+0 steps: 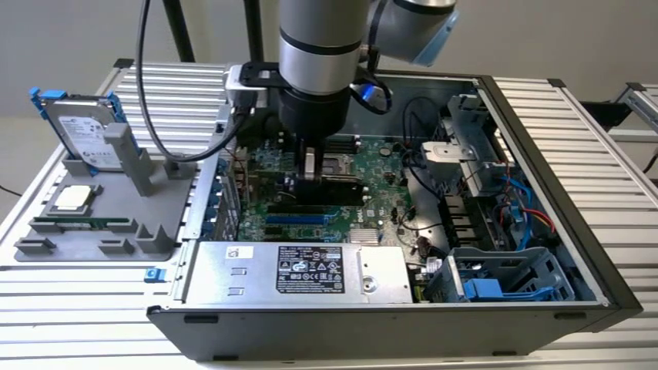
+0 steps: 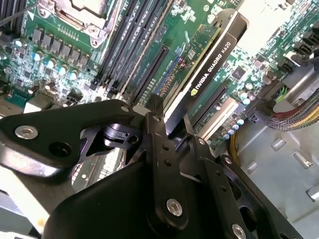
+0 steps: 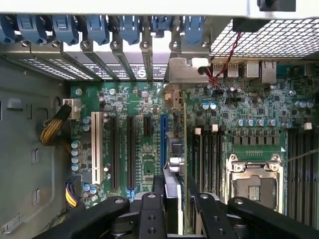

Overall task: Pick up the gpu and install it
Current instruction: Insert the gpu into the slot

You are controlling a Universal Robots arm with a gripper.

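Ribbed aluminium table (image 1: pixel 575 123) carries the open computer case (image 1: pixel 535 308); grey fixture (image 1: pixel 103 223) with hard drive (image 1: pixel 88 131) stands beside the case. Gripper (image 2: pixel 164 117) inside the case, fingers pinching the gpu (image 2: pixel 209 64) edge-on above the motherboard (image 3: pixel 144 124). First wrist view shows the card's bracket (image 3: pixel 187 69) at the rear slots; second wrist view shows its black cooler.

A ribbed metal table (image 1: pixel 575 139) carries the open computer case (image 1: pixel 411 308) at centre, and a grey parts holder (image 1: pixel 92 223) at nine o'clock.
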